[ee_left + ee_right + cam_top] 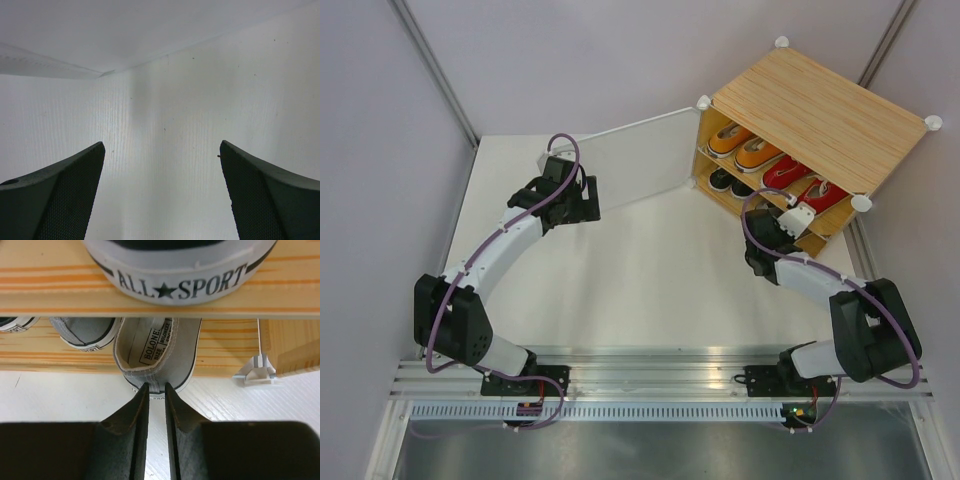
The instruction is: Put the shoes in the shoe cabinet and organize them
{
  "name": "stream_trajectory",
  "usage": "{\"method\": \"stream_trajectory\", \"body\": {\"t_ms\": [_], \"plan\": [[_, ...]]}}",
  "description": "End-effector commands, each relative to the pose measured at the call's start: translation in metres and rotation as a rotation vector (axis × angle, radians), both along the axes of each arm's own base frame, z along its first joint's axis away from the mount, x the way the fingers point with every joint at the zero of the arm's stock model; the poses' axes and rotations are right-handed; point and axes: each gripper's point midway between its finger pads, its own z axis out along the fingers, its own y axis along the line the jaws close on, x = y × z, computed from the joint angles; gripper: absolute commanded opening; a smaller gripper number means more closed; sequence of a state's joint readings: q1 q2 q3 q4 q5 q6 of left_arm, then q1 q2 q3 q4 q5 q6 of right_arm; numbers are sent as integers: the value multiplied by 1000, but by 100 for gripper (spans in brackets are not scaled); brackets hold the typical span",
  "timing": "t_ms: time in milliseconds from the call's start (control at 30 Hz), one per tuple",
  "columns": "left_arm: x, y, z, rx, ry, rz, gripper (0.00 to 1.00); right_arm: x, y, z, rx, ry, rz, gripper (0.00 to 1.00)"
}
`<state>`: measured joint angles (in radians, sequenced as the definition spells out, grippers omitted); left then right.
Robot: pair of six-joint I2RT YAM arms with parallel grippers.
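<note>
The shoe cabinet (820, 105) stands at the back right with its frosted door (640, 165) swung open to the left. Orange shoes (745, 145) and red shoes (805, 185) sit on the upper shelf, black ones (730, 183) below. In the right wrist view a grey shoe (170, 350) lies toe-in on the lower shelf, its heel out over the white table. My right gripper (157, 386) has its jaws drawn close with a slim gap, tips against that heel; whether they pinch it is unclear. My left gripper (162, 150) stands open, facing the door panel (165, 100).
A second grey shoe (85, 330) lies left of the first. A shoe heel marked ALL SPORT (180, 275) sits on the shelf above. A white corner bracket (256, 374) stands at the cabinet's right foot. Walls close in the table on both sides.
</note>
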<state>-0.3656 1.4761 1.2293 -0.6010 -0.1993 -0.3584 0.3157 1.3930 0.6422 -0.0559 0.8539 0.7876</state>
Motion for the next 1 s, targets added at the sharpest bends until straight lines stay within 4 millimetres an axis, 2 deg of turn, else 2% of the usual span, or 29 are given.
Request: {"method": "stream_trajectory", "body": {"t_ms": [0,300,533,967], "plan": [[0,2,14,-18,-35,10,98,15,-7,15,1,-64,-20,23],[-1,2,15,-21,-36,10,98,17,-18,8,48,-76,-86,24],[-1,2,15,-19,-37,10,98,-3,-29,1,43,-42,-171,19],[-1,3,17,-16,-42,14,98,6,-45,12,44,-88,-221,17]]}}
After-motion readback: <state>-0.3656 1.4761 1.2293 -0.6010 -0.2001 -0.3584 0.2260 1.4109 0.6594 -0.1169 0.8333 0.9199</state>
